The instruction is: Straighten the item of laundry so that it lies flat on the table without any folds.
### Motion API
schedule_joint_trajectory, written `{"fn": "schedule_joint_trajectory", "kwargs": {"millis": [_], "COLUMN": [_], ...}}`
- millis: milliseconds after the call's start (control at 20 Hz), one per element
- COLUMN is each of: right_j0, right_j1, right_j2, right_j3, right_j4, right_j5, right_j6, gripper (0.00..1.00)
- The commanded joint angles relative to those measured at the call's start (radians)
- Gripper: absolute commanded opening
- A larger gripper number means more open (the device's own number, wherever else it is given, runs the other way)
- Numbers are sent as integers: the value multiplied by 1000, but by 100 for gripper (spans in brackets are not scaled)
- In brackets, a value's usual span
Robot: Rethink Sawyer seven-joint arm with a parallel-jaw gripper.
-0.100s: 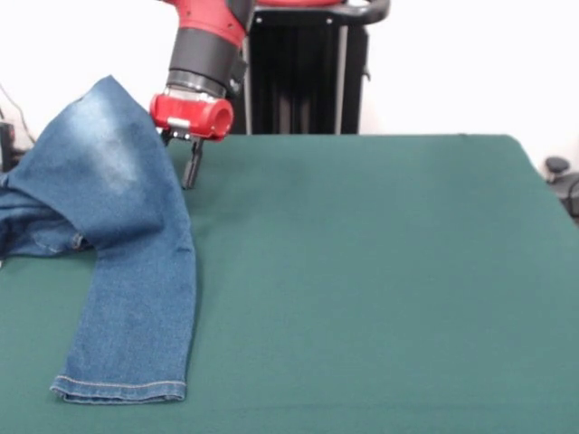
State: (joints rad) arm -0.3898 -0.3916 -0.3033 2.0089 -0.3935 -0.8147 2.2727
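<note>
Jeans (127,271) rumpled — faded patch raised, one hemmed leg flat on table (380,271)

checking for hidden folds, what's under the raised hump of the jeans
The jeans rise in a peak beside the gripper, one leg lying flat on the table. What lies under the hump is covered by denim; the jaws hold no cloth.

The jeans (118,235) I'm working on are blue denim with a faded pale patch. They lie at the left side of the dark green table (380,271), bunched and humped at the far left, one hemmed leg stretched flat toward the near edge.
</note>
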Motion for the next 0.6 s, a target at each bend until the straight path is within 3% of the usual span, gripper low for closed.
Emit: {"fn": "schedule_joint_trajectory", "kwargs": {"millis": [50, 600], "right_j0": [27, 41], "right_j1": [-26, -190], "right_j2": [35, 56], "right_j3": [-72, -1], "right_j4": [-30, -90], "right_j5": [-18, 103], "right_j6": [50, 91], "gripper": [100, 100]}}
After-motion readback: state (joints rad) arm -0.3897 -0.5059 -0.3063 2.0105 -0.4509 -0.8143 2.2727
